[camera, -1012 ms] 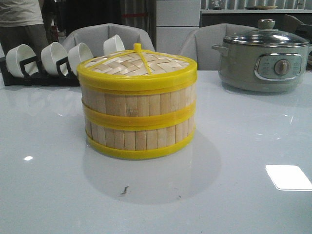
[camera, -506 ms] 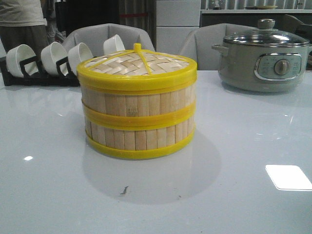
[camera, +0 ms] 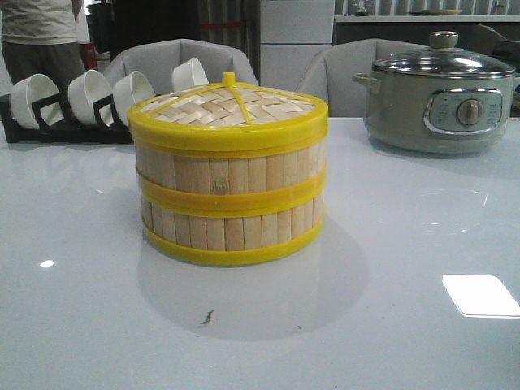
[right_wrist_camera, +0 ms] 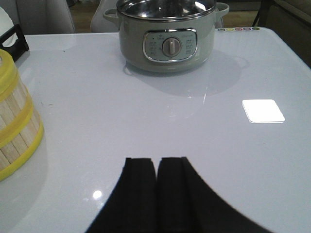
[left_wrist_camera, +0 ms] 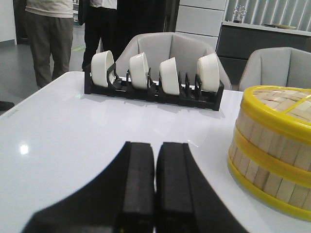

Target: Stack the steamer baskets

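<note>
Two steamer baskets stand one on the other in the middle of the white table: the upper basket (camera: pixel 231 172) rests on the lower basket (camera: pixel 231 231), and a woven lid (camera: pixel 227 107) with a yellow rim and small knob covers the top. The stack also shows in the left wrist view (left_wrist_camera: pixel 272 145) and at the edge of the right wrist view (right_wrist_camera: pixel 14 126). My left gripper (left_wrist_camera: pixel 155 145) is shut and empty, off to the stack's left. My right gripper (right_wrist_camera: pixel 157 160) is shut and empty, off to the stack's right. Neither arm appears in the front view.
A black rack (camera: pixel 69 130) holding several white bowls stands at the back left. A grey-green electric pot (camera: pixel 439 101) with a glass lid sits at the back right. Grey chairs and standing people are behind the table.
</note>
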Robot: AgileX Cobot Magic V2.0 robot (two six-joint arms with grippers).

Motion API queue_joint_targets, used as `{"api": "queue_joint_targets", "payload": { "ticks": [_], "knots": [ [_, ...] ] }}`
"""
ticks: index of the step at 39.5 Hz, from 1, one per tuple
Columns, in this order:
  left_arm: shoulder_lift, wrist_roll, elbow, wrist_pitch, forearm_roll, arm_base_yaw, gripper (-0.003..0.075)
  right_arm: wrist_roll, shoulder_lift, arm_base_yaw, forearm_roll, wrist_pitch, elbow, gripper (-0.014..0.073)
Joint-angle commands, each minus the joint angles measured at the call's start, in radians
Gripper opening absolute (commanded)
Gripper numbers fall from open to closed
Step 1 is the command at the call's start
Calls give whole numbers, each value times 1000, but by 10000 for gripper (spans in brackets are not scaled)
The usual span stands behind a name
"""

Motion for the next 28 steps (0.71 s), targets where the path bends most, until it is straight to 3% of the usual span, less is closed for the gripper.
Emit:
{"api": "queue_joint_targets", "payload": {
  "ticks": [1,28],
  "knots": [
    [-16,45,1,-103,-37,3,94,-5,5,-6,-11,-84,-31,56],
    [-16,155,1,-126,-109,3,94,-5,5,-6,-11,-84,-31,56]
  ]
}}
